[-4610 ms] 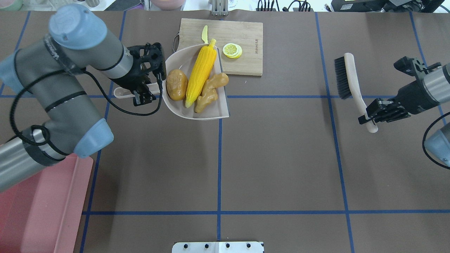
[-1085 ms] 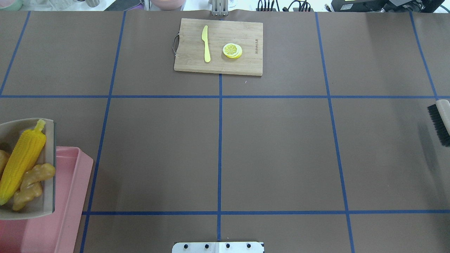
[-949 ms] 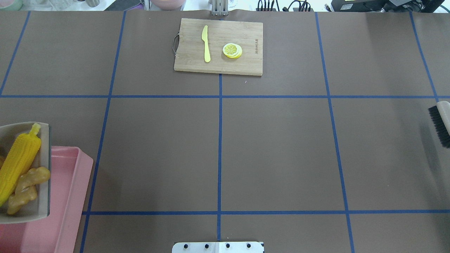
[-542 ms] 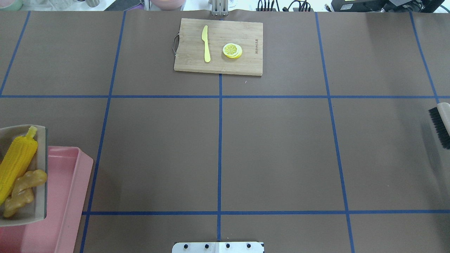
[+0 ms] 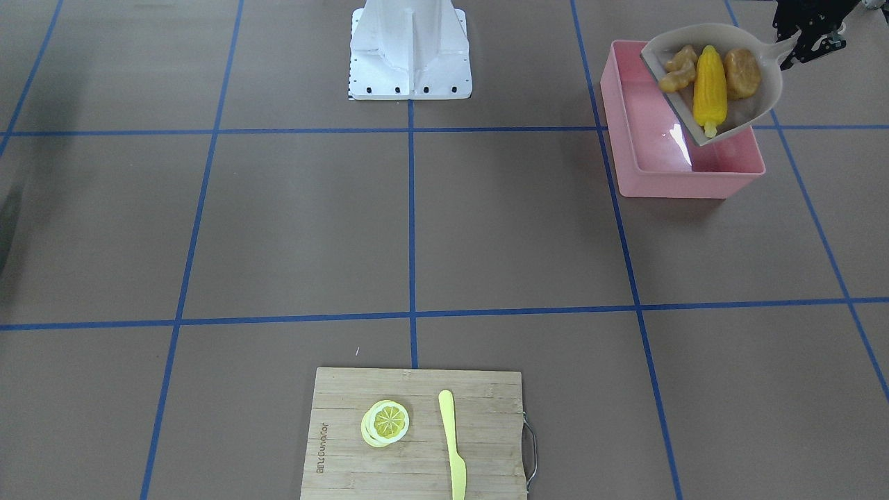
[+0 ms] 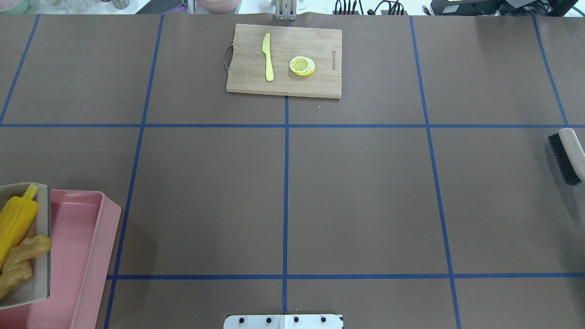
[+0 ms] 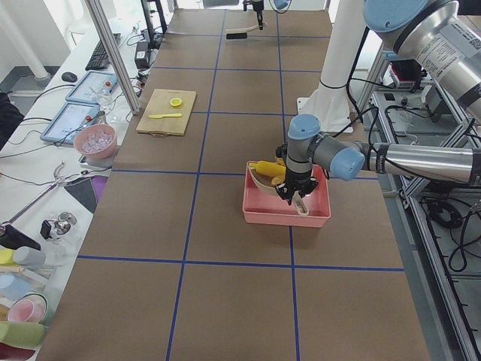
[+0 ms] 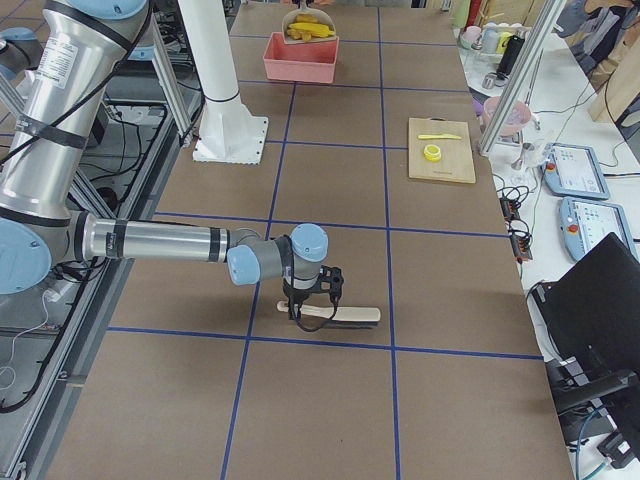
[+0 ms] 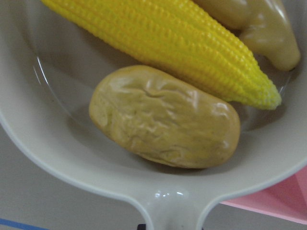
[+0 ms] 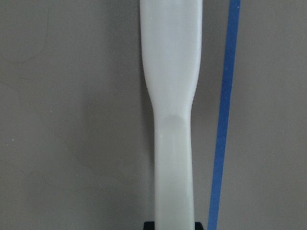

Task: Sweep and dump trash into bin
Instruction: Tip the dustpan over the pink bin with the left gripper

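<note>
L fingers [image 5: 806, 48] clamp dustpan [image 5: 760, 97] handle, corn [image 5: 710, 90], potato [image 5: 741, 71], ginger [image 5: 677, 69] just ahead, over bin [image 5: 684, 184]: best tip lip down slowly w/in walls; R fingers [image 8: 298, 308] clamp brush [image 8: 345, 314] handle.

Silver-grey tubular arms [image 8: 150, 240] with pale blue joint caps [image 8: 308, 239].

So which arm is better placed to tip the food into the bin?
Left. The left gripper holds the dustpan, loaded with corn, potato and ginger, right over the pink bin. The right gripper is far across the table, holding the brush.
</note>
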